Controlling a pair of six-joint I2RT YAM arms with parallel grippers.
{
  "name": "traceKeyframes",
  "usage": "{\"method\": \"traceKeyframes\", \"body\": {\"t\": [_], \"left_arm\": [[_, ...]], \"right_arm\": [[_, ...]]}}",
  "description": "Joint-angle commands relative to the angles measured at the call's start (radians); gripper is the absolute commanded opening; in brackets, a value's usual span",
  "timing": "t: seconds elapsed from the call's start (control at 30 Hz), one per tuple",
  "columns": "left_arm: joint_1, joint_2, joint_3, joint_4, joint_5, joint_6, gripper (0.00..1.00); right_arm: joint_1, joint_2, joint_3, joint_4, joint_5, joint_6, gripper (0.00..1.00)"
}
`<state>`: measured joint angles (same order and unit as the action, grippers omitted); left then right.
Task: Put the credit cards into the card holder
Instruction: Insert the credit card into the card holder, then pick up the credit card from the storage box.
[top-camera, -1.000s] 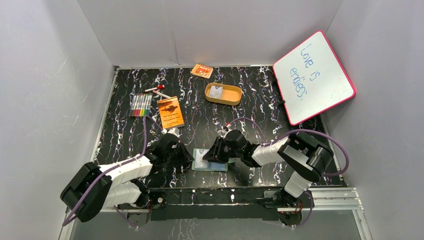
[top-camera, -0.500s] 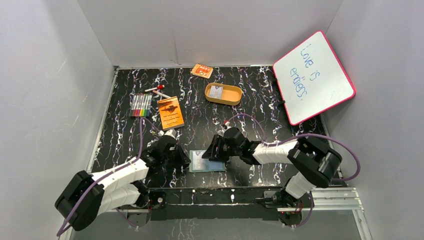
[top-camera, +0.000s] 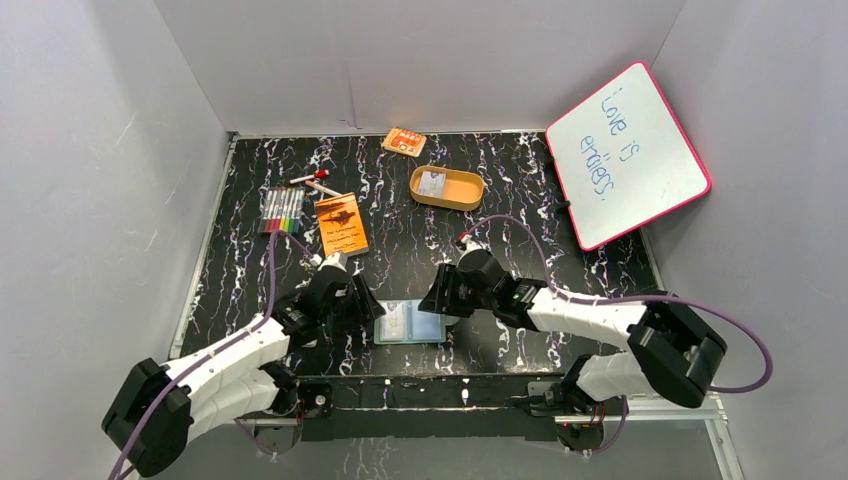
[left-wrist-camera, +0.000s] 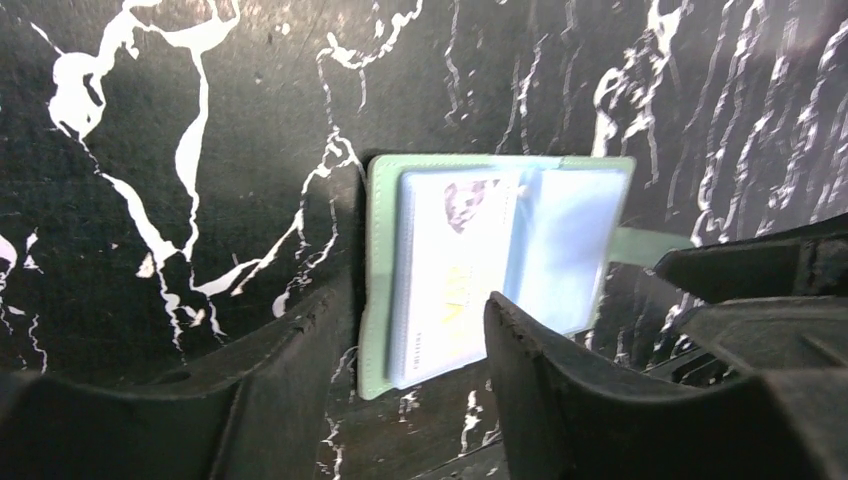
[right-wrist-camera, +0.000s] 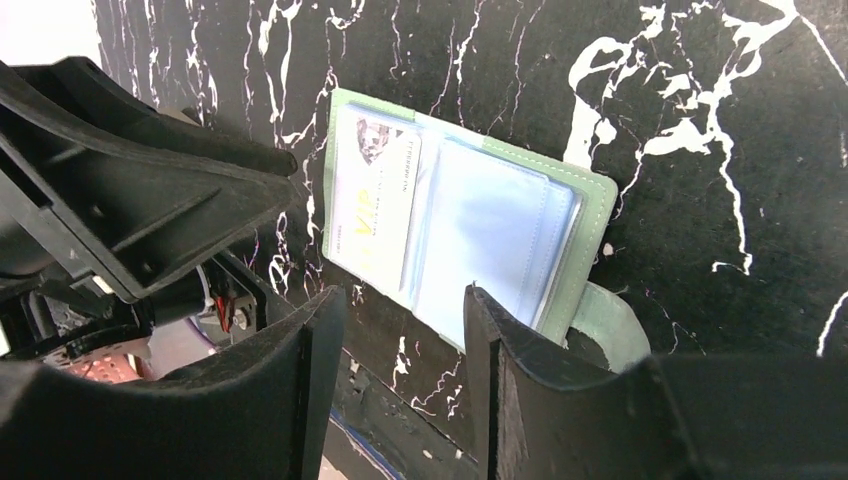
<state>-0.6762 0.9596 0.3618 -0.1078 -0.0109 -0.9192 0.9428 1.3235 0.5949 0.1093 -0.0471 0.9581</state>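
Card holder (top-camera: 410, 322) open between outstretched left arm (top-camera: 235, 350) and right arm (top-camera: 585, 315).

whiteboard (top-camera: 628, 152): "Love is endless" in blue marker | credit card (right-wrist-camera: 375, 205) in card holder (right-wrist-camera: 592, 215): looks like "VIP", rest blurry | orange booklet (top-camera: 341, 224): print too tiny

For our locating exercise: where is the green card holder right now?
In the top view, the card holder lies open on the table, between the left gripper and the right gripper.
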Motion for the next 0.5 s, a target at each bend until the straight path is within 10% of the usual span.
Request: {"method": "traceKeyframes", "body": {"t": [0.0, 0.47], "left_arm": [[0.001, -0.049, 0.076, -0.069, -0.029, 0.009, 0.57], [0.0, -0.059, 0.166, -0.104, -0.054, 0.056, 0.59]], "right_arm": [[-0.013, -0.047, 0.0, -0.039, 0.009, -0.07, 0.53], [-0.315, -0.192, 0.101, -0.068, 0.085, -0.24, 0.55]]}}
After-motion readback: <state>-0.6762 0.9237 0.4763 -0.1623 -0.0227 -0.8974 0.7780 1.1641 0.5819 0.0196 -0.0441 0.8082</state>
